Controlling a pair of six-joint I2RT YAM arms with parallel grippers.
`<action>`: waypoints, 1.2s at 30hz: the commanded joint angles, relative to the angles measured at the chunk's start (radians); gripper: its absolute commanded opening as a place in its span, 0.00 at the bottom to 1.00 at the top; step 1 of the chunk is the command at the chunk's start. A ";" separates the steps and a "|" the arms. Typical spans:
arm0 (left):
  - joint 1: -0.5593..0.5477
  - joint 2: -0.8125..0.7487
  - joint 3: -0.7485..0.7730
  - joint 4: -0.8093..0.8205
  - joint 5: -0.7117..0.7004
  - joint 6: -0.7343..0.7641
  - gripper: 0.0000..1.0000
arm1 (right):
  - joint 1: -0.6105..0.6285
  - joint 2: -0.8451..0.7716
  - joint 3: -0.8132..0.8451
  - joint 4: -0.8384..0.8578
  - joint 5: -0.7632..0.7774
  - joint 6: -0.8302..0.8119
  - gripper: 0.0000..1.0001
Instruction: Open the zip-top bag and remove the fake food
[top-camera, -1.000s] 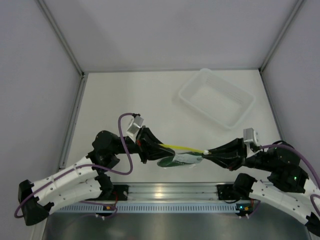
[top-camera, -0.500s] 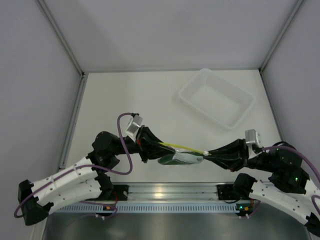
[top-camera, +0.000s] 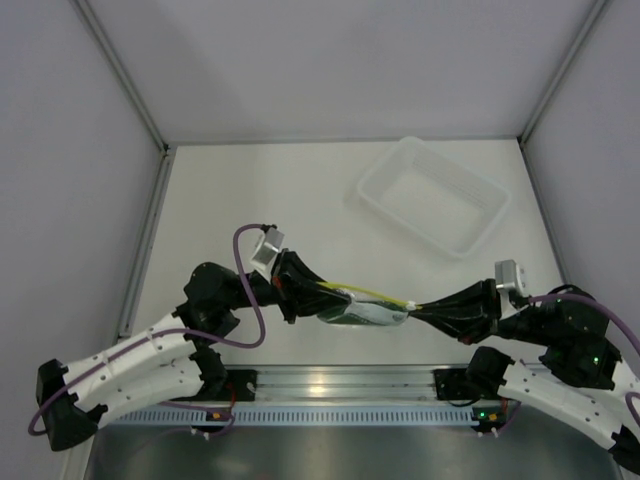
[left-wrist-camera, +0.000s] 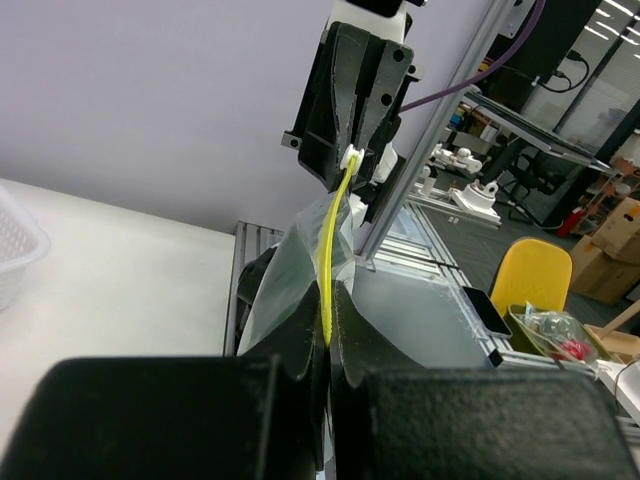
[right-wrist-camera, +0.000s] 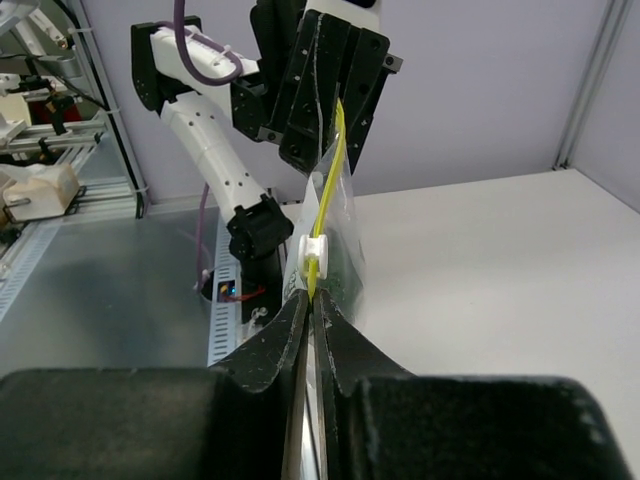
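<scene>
The zip-top bag (top-camera: 366, 314) is held above the near part of the surface (top-camera: 250, 200), in the middle between the two arms. The left gripper (top-camera: 318, 297) has its jaws closed on the left end of the bag's edge. The right gripper (top-camera: 415, 305) has its jaws closed on the right end. The yellow-green zip strip (top-camera: 372, 294) runs almost straight from one to the other, and the clear pouch hangs below it.

Only the top view shows the fake food (top-camera: 343, 319). It is a dark green piece lying inside the bag, toward the left end. In the wrist views I cannot make it out with certainty. The top view also shows the clear bin (top-camera: 432, 195), far and to the right, well apart from the bag.

The wrist views show how the jaws grip, which is too small to see from above. In each one the fingers are pressed together with the strip between them. The right wrist view shows a small white slider (right-wrist-camera: 312, 250) on the strip, just beyond the right fingertips. Whether the mouth of the bag is open I cannot tell.
</scene>
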 joint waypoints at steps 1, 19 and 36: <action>0.001 0.015 0.011 0.075 0.031 -0.002 0.00 | 0.015 0.012 0.046 0.048 0.003 0.004 0.06; 0.003 -0.077 0.189 -0.422 -0.331 0.415 0.98 | 0.015 0.236 0.194 -0.198 0.181 -0.062 0.00; 0.003 0.316 0.517 -0.620 0.239 0.617 0.83 | 0.015 0.369 0.217 -0.247 0.066 -0.140 0.00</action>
